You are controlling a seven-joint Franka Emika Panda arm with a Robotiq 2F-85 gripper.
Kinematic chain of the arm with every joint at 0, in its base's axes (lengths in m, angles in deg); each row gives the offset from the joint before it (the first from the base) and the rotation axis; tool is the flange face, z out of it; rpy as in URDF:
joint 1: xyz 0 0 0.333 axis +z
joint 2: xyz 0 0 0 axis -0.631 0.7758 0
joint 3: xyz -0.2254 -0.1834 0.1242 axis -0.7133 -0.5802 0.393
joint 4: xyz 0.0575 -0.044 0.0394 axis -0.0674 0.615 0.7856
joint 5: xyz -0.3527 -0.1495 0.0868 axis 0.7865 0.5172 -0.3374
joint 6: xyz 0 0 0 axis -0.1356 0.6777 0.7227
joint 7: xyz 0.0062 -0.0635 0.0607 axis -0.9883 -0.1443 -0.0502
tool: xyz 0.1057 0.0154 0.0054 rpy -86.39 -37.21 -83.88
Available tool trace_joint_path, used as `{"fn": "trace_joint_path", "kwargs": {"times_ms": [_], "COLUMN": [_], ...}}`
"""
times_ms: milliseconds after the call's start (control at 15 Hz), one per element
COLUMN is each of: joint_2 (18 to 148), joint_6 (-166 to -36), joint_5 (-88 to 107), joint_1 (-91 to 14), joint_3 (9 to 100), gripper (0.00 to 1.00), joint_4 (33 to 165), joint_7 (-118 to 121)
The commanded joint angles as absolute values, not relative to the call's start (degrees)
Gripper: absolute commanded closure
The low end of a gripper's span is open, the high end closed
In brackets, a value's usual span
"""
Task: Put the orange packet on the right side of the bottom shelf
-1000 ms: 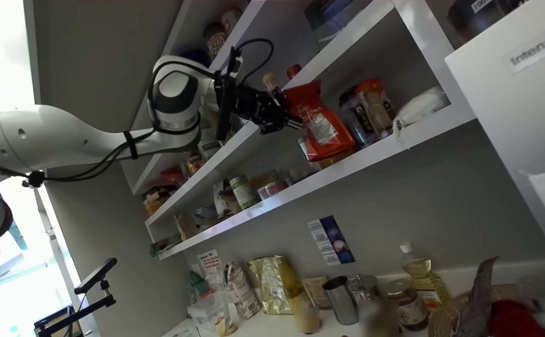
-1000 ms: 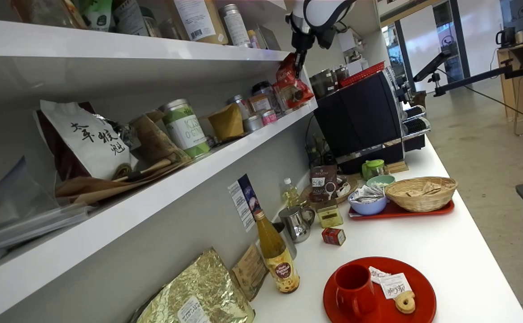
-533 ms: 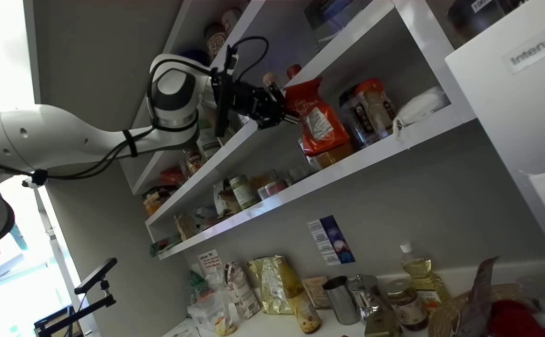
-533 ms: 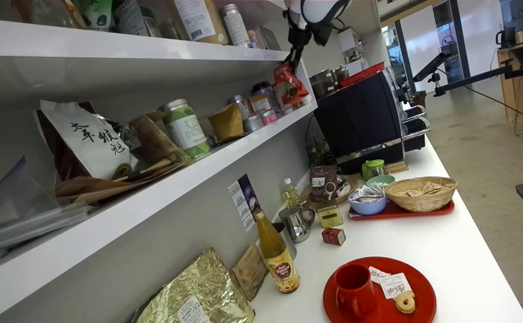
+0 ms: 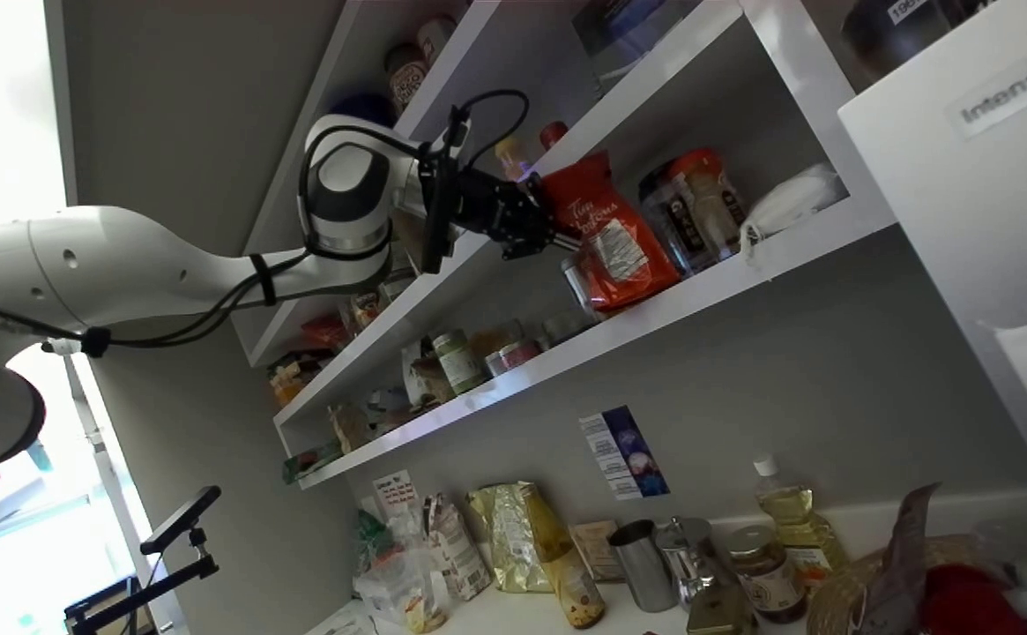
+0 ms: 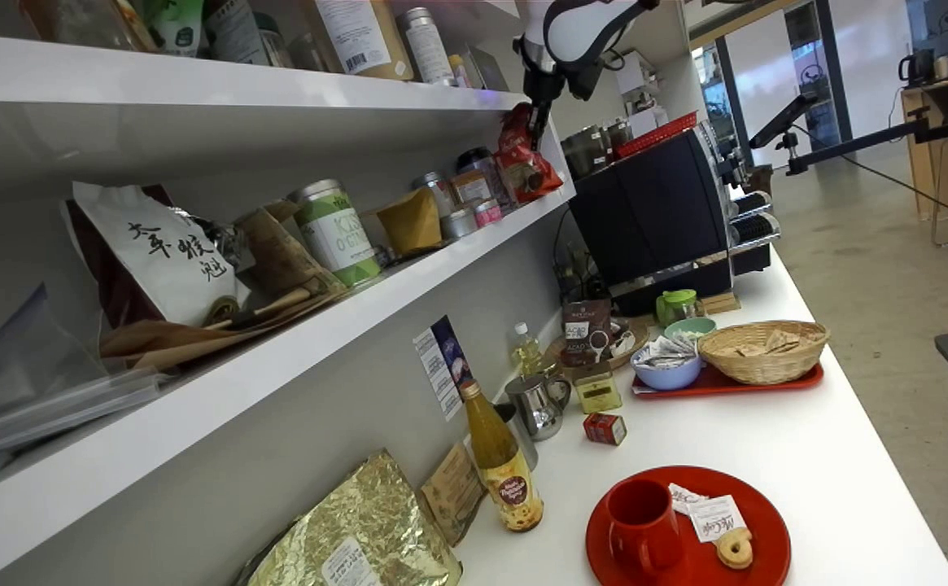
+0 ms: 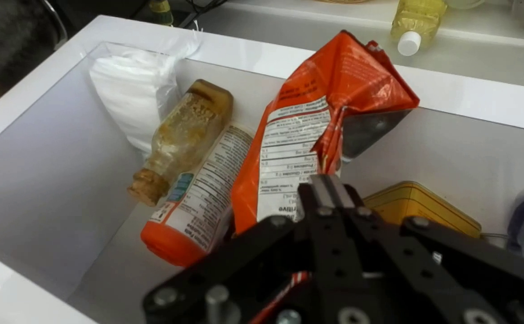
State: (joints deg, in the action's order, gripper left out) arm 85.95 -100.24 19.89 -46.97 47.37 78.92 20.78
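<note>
The orange packet (image 5: 623,251) is glossy red-orange with a pale printed patch. It is upright and slightly tilted at the right end of the bottom shelf (image 5: 495,386), its lower edge at the board's front; I cannot tell if it bears weight. It also shows in an exterior view (image 6: 529,169) and in the wrist view (image 7: 291,148), where its base reaches over the shelf front (image 7: 468,94). My gripper (image 7: 330,191) is shut on a pinched side fold of the packet. The gripper also shows in both exterior views (image 5: 566,241) (image 6: 535,145).
An orange-lidded jar (image 7: 194,216), a corked bottle (image 7: 190,121) and a white bag (image 7: 129,90) stand beside the packet toward the shelf's end wall. A yellow tin (image 7: 419,204) is on its other side. A higher white board (image 5: 645,84) runs close above my gripper.
The packet and gripper first rose a little, then moved down and forward. The packet's bottom is now lower and closer to the board. The gripper stays shut on it throughout.
</note>
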Motion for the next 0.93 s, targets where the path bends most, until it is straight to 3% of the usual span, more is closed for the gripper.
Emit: {"fn": "trace_joint_path", "kwargs": {"times_ms": [0, 867], "joint_2": [89.0, 93.1], "joint_6": [-99.1, -96.5], "joint_5": [18.9, 14.5], "joint_1": [-47.5, -47.8], "joint_3": [47.4, 49.8], "gripper": [1.0, 1.0], "joint_4": [74.5, 68.0], "joint_7": [19.9, 20.6]}}
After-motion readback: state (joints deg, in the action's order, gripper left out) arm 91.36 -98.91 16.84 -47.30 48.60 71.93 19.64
